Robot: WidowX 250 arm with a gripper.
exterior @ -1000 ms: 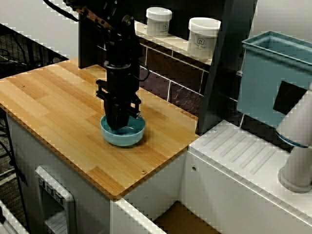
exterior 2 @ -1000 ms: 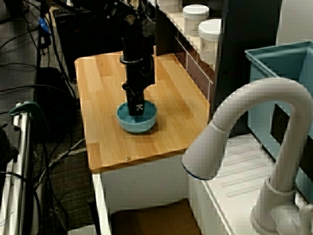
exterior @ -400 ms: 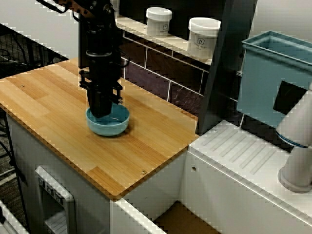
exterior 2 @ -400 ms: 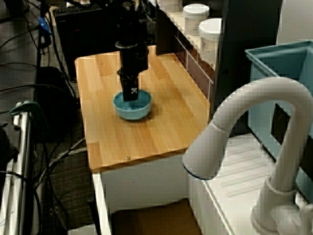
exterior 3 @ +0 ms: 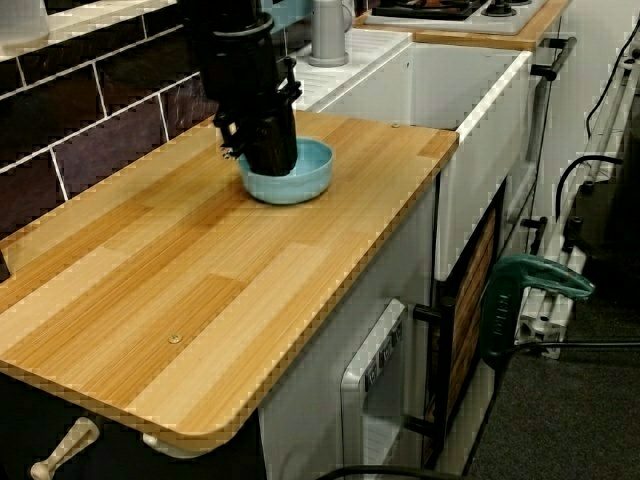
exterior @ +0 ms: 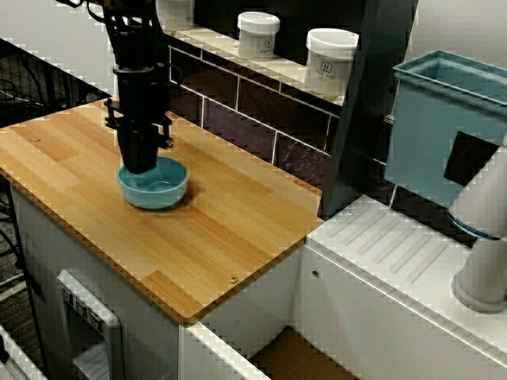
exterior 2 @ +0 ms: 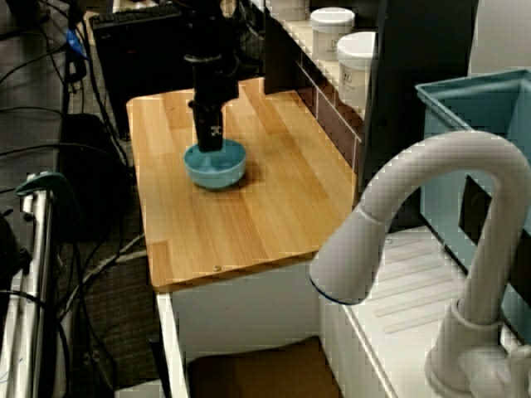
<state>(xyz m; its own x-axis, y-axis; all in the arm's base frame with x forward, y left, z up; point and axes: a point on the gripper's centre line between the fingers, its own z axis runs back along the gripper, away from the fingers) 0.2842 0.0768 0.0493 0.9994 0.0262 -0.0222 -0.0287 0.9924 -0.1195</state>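
A light blue bowl (exterior: 161,188) (exterior 2: 219,168) (exterior 3: 308,172) sits on the wooden counter (exterior: 230,237) (exterior 2: 241,228) (exterior 3: 200,290). My black gripper (exterior: 139,165) (exterior 2: 207,148) (exterior 3: 270,162) points straight down onto the bowl's rim on the side away from the sink, shut on it. The gripper body hides the fingertips in the view from above and in the low view along the counter. The bowl looks empty.
Three white jars (exterior: 258,35) (exterior: 330,61) stand on a ledge above the dark tiled wall. A teal bin (exterior: 444,119) and a white faucet (exterior 2: 431,240) are by the sink side. The faucet's base (exterior 3: 329,30) stands beyond the counter's end.
The gripper has slid the blue bowl along the counter, away from the sink and toward the wall-side far end. The bowl stayed upright on the wood.
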